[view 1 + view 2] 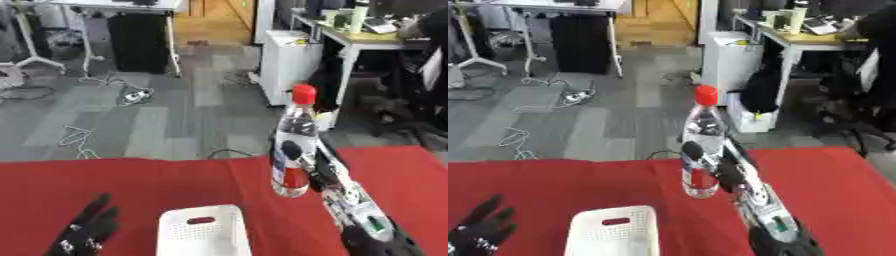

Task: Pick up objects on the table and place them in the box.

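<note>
A clear plastic bottle (295, 145) with a red cap and a red and blue label is held upright above the red table (131, 185). My right hand (306, 162) is shut on the bottle's lower part, fingers curled round it, with the arm coming up from the lower right. The white perforated box (204, 231) with a handle slot stands at the near edge, left of and below the bottle. Down in the lower left corner my left hand (87, 232) rests open, fingers up.
Beyond the table's far edge lies grey floor with cables, desks and a white cabinet (289, 65). The red cloth covers the whole tabletop.
</note>
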